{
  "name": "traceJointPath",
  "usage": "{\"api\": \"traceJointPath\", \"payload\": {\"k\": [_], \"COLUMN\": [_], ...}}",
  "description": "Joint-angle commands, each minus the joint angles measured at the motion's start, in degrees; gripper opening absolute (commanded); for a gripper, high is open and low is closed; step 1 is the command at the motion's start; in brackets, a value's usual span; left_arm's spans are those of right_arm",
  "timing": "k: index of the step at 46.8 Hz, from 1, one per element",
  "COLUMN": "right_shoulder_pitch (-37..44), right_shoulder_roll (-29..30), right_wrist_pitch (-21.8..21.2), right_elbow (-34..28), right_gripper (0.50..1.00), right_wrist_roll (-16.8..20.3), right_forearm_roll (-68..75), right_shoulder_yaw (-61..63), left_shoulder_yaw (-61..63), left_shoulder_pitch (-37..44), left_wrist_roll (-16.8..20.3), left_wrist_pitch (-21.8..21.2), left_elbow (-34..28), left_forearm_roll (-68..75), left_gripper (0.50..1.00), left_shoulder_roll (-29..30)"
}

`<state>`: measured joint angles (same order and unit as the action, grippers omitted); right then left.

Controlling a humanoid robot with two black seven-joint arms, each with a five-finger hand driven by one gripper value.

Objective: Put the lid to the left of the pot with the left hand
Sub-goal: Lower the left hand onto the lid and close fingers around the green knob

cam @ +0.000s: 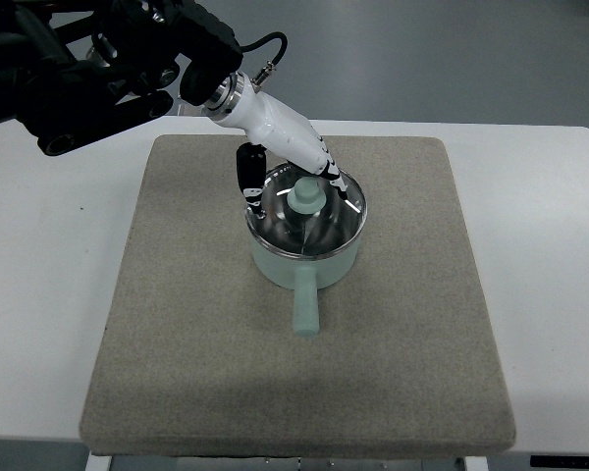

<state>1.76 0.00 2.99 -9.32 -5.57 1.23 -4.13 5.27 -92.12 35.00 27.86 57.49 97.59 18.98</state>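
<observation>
On the white worktop (pixel 49 294) lies one grey felt mat (pixel 177 373), and near its middle stands one pale green pot (pixel 304 257) with its single straight handle (pixel 305 309) pointing toward six o'clock, which leaves the mat bare at nine o'clock of the pot, where the lid is meant to go. One glass lid (pixel 309 218) with a metal rim sits on the pot, its one green knob (pixel 304 195) at the centre; it looks seated or very nearly so, and a slight lift cannot be told from this steep view. The left hand (pixel 294 182) reaches in from eleven o'clock, its white palm sloping down over the lid's far edge. One dark finger (pixel 248 177) hangs down at ten o'clock of the knob, over the lid's rim, while the others come down at two o'clock, so the fingers bracket the knob from two sides, probably to pinch it. They do not pinch it yet; a wide gap shows on the dark finger's side. The approach from the far side probably keeps the handle and the landing spot clear. The right arm does not show. The lid has yet to be set down at nine o'clock.
</observation>
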Motion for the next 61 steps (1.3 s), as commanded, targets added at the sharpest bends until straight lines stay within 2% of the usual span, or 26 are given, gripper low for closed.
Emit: {"api": "traceJointPath", "payload": {"k": [1, 11, 22, 61], "right_shoulder_pitch": [0.00, 0.00, 0.00, 0.00], "right_shoulder_roll": [0.00, 0.00, 0.00, 0.00], "right_wrist_pitch": [0.00, 0.00, 0.00, 0.00], "right_elbow": [0.00, 0.00, 0.00, 0.00], "right_gripper": [0.924, 0.924, 0.924, 0.924], "right_wrist_roll": [0.04, 0.04, 0.04, -0.05], "right_forearm_roll": [0.00, 0.00, 0.00, 0.00], "right_shoulder_yaw": [0.00, 0.00, 0.00, 0.00], "left_shoulder_yaw": [0.00, -0.09, 0.26, 0.09], "left_shoulder_pitch": [-0.08, -0.25, 0.45, 1.15], "left_wrist_roll": [0.00, 0.00, 0.00, 0.00], "left_wrist_pitch": [0.00, -0.18, -3.08, -4.31], "left_elbow": [-1.06, -2.38, -2.82, -4.31], "left_forearm_roll": [0.15, 0.50, 0.59, 0.67], "left_gripper": [0.994, 0.994, 0.992, 0.975], "left_shoulder_roll": [-0.43, -1.22, -1.23, -2.90]}}
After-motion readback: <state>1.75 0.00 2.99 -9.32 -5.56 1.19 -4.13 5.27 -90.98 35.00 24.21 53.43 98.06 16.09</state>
